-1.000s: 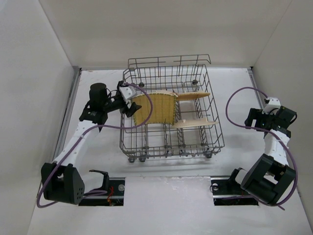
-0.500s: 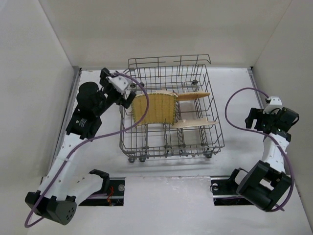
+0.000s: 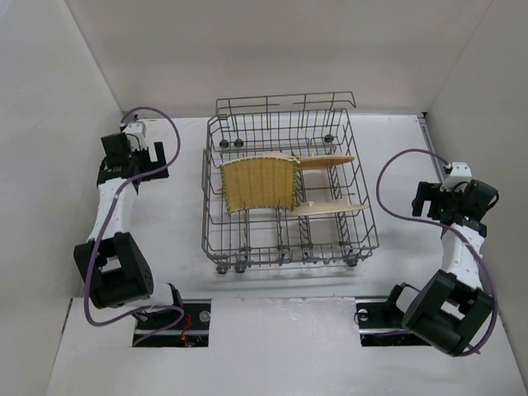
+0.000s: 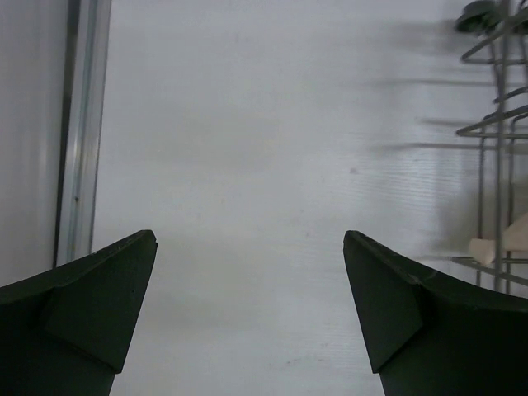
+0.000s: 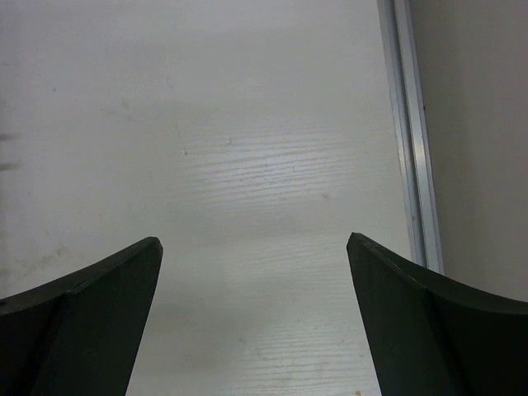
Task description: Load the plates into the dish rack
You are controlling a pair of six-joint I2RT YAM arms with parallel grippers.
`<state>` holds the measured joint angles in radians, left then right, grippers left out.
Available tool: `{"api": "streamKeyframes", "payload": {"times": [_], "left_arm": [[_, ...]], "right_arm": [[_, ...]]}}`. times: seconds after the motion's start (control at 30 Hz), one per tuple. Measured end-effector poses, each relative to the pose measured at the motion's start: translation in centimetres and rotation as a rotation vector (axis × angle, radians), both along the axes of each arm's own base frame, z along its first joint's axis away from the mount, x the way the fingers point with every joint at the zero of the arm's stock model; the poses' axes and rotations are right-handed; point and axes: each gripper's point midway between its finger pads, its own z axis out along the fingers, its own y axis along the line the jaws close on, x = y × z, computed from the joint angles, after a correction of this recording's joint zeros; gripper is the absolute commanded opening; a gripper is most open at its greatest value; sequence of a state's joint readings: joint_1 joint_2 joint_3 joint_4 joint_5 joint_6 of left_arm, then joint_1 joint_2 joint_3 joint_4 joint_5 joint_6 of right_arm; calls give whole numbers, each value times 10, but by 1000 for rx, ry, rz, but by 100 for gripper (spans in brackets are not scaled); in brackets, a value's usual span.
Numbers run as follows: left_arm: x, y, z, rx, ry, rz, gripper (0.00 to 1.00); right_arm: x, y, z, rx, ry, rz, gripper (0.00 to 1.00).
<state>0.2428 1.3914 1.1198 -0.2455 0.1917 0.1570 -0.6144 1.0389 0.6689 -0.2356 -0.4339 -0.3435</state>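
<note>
- From the top view, you see the dish rack (image 3: 285, 252) standing in the middle of the table (image 3: 165, 231), its long sides running near to far.
- In its left half, a yellow plate (image 3: 260, 183) stands on edge between the tines, its ribbed face turned toward you.
- To its right, two beige plates (image 3: 326, 161) sit in the rack edge-on to the camera, one farther and one nearer, well apart from each other.
- Your left gripper (image 3: 162, 160) hangs over the table left of the rack, pointing toward it but apart from it, fingers spread with nothing between them.
- Your right gripper (image 3: 419, 200) sits over the table well right of the rack, pointing left, also spread wide and holding nothing.
- From the left wrist view, you see the left gripper (image 4: 249, 235) with its two dark fingers (image 4: 82, 313) far apart over bare table.
- The rack's wires (image 4: 495, 124) show at the right edge, with a pale plate edge (image 4: 495, 247) among them; which plate it is, you cannot tell.
- A metal rail (image 4: 78, 132) runs along the left side.
- From the right wrist view, the right gripper (image 5: 253, 239) is likewise parted wide above the white tabletop, with a metal rail (image 5: 410, 132) at the right, next to the wall.
</note>
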Motion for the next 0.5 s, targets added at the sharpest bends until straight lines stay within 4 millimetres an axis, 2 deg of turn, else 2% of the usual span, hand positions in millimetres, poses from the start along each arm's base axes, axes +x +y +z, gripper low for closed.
{"api": "streamKeyframes", "payload": {"times": [0.07, 0.27, 0.37, 0.5], "left_arm": [[-3, 6, -22, -26, 52, 22, 100], [-17, 3, -78, -78, 165, 27, 100], [-25, 0, -96, -87, 188, 26, 100], [-32, -1, -110, -96, 198, 24, 100]], "right_arm": [[4, -4, -11, 14, 49, -12, 100], [12, -19, -39, 75, 182, -75, 100], [11, -21, -43, 89, 203, -95, 100], [9, -22, -41, 88, 204, -108, 100]]}}
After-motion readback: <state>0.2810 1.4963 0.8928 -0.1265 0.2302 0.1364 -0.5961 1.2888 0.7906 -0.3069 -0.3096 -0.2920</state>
